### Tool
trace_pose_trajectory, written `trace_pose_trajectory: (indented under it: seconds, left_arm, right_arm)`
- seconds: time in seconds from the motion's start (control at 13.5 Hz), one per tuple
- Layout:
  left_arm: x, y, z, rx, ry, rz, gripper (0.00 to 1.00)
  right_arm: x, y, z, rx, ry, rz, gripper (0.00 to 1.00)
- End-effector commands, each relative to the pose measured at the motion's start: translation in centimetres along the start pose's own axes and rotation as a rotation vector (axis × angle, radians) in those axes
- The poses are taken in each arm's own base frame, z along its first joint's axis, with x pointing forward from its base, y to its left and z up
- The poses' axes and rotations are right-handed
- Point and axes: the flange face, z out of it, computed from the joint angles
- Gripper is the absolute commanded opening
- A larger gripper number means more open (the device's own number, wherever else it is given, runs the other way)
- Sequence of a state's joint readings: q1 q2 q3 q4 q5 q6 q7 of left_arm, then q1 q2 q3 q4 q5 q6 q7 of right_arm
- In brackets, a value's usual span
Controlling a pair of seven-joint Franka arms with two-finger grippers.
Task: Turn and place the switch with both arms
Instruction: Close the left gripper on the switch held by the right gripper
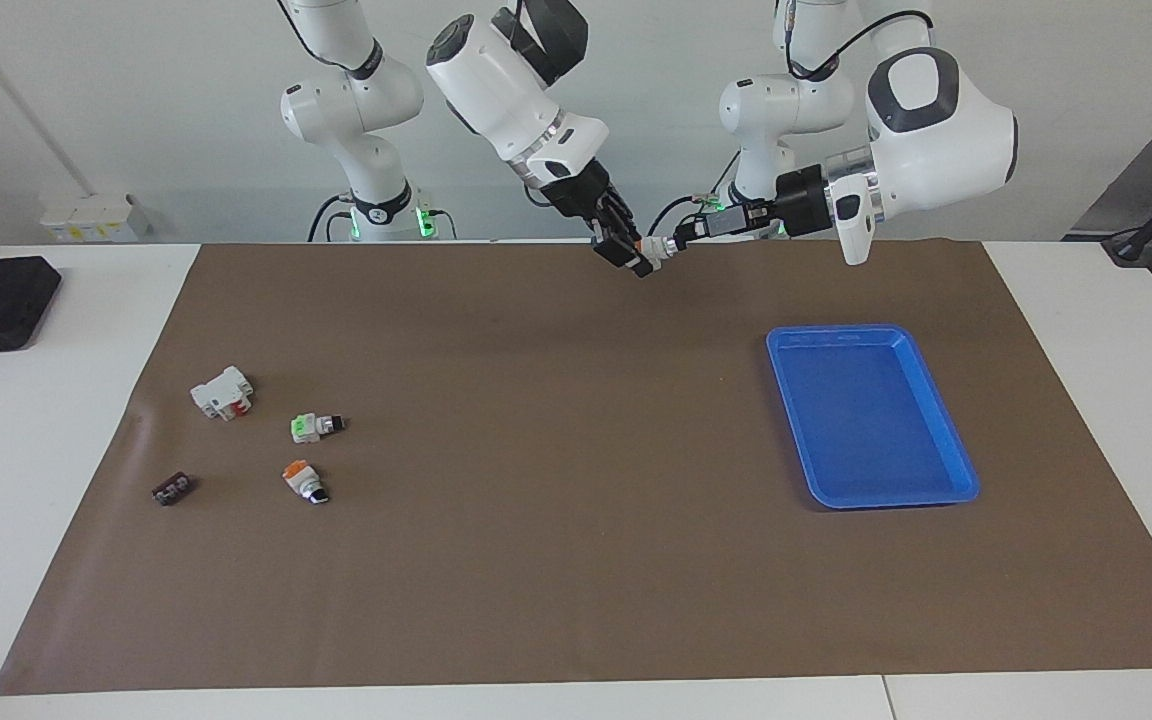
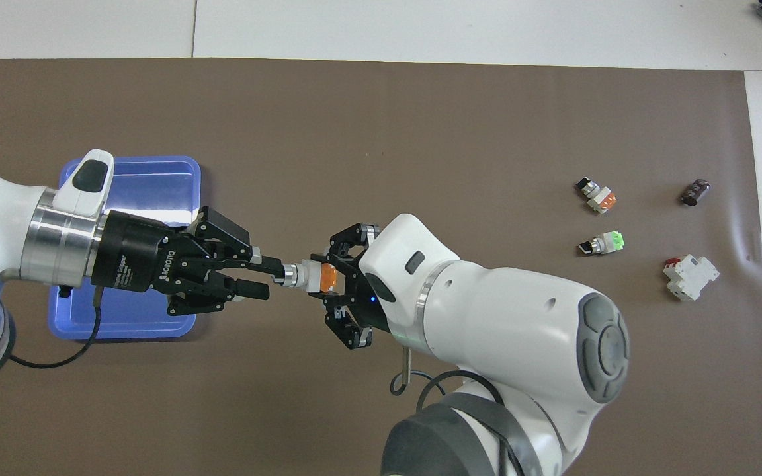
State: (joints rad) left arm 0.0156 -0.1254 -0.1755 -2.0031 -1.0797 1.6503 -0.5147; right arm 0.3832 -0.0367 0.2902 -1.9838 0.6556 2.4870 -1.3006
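Note:
The switch (image 2: 301,274), with an orange block, a white body and a black knob end, is held in the air over the mat's middle, level, knob end toward the left arm. It also shows in the facing view (image 1: 654,247). My right gripper (image 2: 325,278) (image 1: 633,254) is shut on its orange block. My left gripper (image 2: 274,280) (image 1: 682,241) is open, level with the switch, its fingertips at the black knob end; one finger overlaps the knob, the other stands apart from it.
A blue tray (image 1: 866,420) (image 2: 143,185) lies toward the left arm's end, partly under the left gripper's wrist. Toward the right arm's end lie a green-ended switch (image 1: 314,426), a stubby orange-ended switch (image 1: 302,480), a white breaker (image 1: 222,392) and a small dark part (image 1: 172,489).

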Motion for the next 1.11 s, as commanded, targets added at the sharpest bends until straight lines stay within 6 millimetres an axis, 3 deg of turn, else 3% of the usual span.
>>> trace_pose_trajectory:
  seconds: [0.0, 0.59, 1.04]
  left_arm:
    - [-0.56, -0.99, 0.97, -0.03, 0.039, -0.024, 0.39]
    - [-0.73, -0.75, 0.89, -0.057, 0.031, -0.027, 0.26]
    - [-0.38, -0.76, 0.62, -0.071, 0.055, -0.024, 0.26]
  right_arm:
    - [-0.1, 0.06, 0.08, -0.012, 0.005, 0.022, 0.0]
    - [-0.1, 0.07, 0.07, -0.013, 0.005, 0.035, 0.0]
    - [-0.04, 0.1, 0.02, -0.014, 0.007, 0.037, 0.0]
